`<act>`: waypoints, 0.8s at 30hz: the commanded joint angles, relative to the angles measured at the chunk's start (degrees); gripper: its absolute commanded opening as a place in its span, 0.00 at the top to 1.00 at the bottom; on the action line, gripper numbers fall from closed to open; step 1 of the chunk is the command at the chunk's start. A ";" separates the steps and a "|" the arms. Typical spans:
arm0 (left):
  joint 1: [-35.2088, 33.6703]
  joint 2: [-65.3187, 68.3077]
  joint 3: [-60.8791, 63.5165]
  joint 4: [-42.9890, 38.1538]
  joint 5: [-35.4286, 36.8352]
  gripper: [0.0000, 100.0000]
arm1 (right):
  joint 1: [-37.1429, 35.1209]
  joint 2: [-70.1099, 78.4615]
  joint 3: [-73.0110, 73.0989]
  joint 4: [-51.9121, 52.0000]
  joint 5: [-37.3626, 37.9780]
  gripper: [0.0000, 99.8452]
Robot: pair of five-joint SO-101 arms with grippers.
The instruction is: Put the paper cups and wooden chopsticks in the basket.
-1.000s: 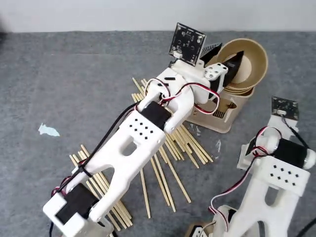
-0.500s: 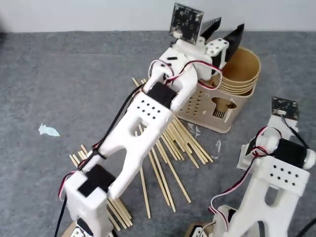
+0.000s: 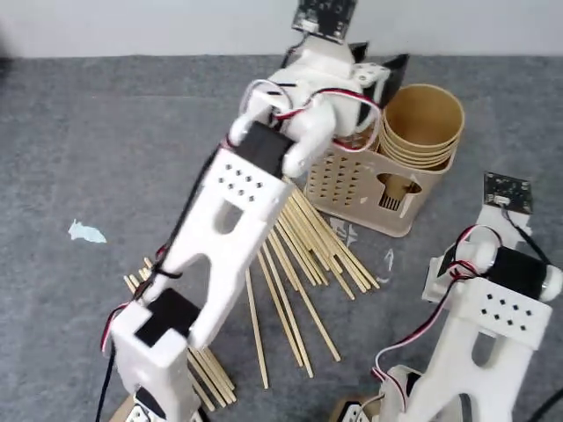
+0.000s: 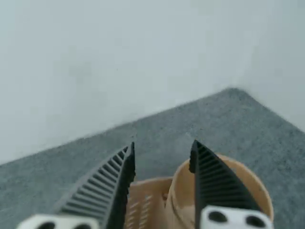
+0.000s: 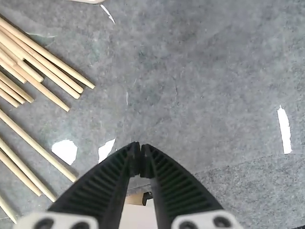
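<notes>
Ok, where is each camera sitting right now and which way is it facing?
High view: fixed above the table, looking down; left arm and right arm show, left gripper raised near the basket.
Left wrist view: on the left arm, looking past its open gripper toward the wall, paper cups and basket below.
Right wrist view: on the right arm, facing down at the table; shut right gripper, wooden chopsticks nearby.
Shared: high and left wrist views both show cups and basket.
</notes>
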 commanded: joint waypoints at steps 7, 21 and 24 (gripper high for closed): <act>-4.40 -10.46 -3.47 15.82 -6.68 0.99 | 0.22 -1.54 -0.44 -0.92 0.44 0.99; -19.34 -19.87 -3.12 37.19 -6.86 0.99 | 0.22 -1.54 -10.99 -7.34 -0.09 0.99; -23.21 -20.04 -3.12 41.05 -7.12 0.99 | -0.31 -1.54 -16.00 -10.59 -0.09 0.98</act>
